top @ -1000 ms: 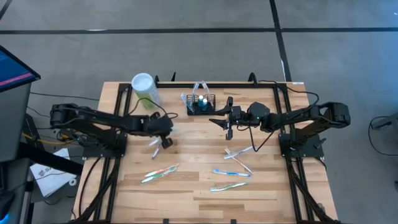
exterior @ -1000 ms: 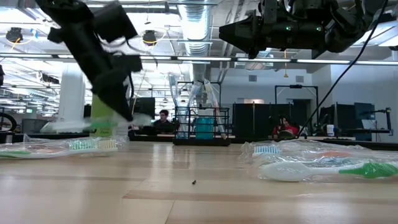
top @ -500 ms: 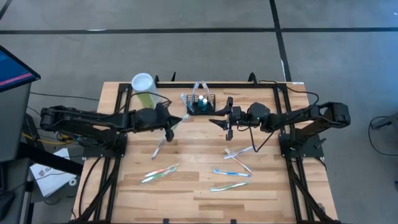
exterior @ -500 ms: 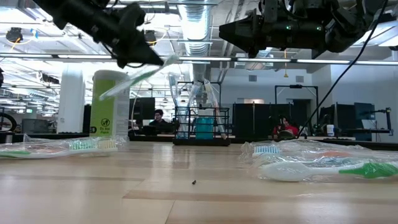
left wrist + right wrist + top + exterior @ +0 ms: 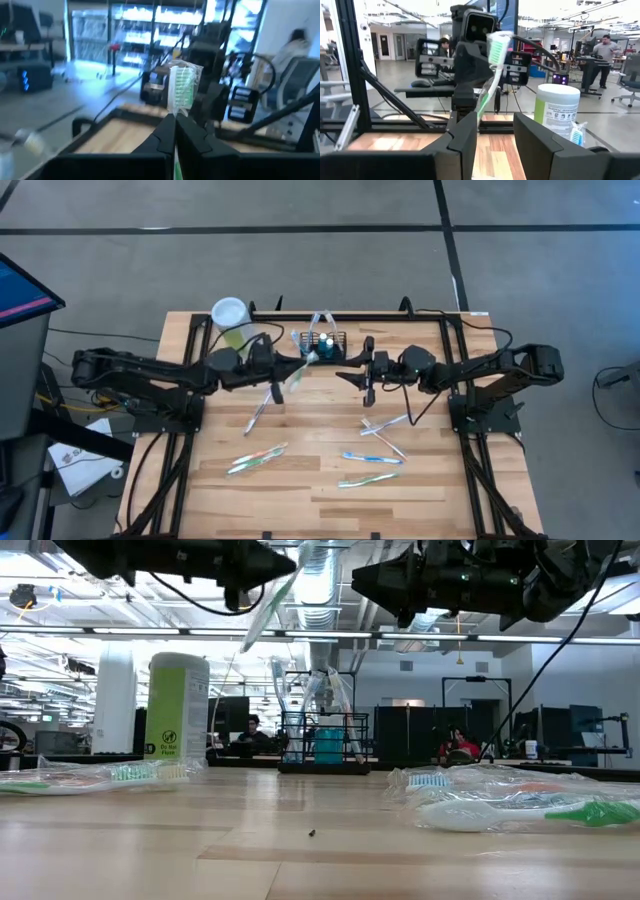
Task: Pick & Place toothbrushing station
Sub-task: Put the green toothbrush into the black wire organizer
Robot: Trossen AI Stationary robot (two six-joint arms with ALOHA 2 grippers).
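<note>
At the far left edge of the table [image 5: 430, 490] the green cylinder [image 5: 233, 323] is standing near the back corner, upright, with its white lid on top. Just beside it we are holding the left gripper [image 5: 283, 369] high over the wood. Its fingers are pressed together on a wrapped toothbrush [image 5: 296, 372], and in the left wrist view the green bristle head [image 5: 181, 92] is sticking up past the closed fingertips. In the low view this toothbrush [image 5: 268, 602] is hanging tilted, well above the table top, so there is free air under it.

A little further right, the basket [image 5: 323, 346] is sitting at the back edge of the table, close to the middle. Its top is open and some wrapped items are standing up inside. We cannot tell exactly what each one is. The left gripper is near the basket's left side but not touching it.

Right of the basket we are keeping the right gripper [image 5: 361, 376] raised too. Its fingers are spread apart with nothing between them, as the right wrist view shows. The strip of bare wood between the two grippers is narrow.

Loose wrapped toothbrushes [image 5: 373, 457] are lying on the front half of the table, apart from both arms.
</note>
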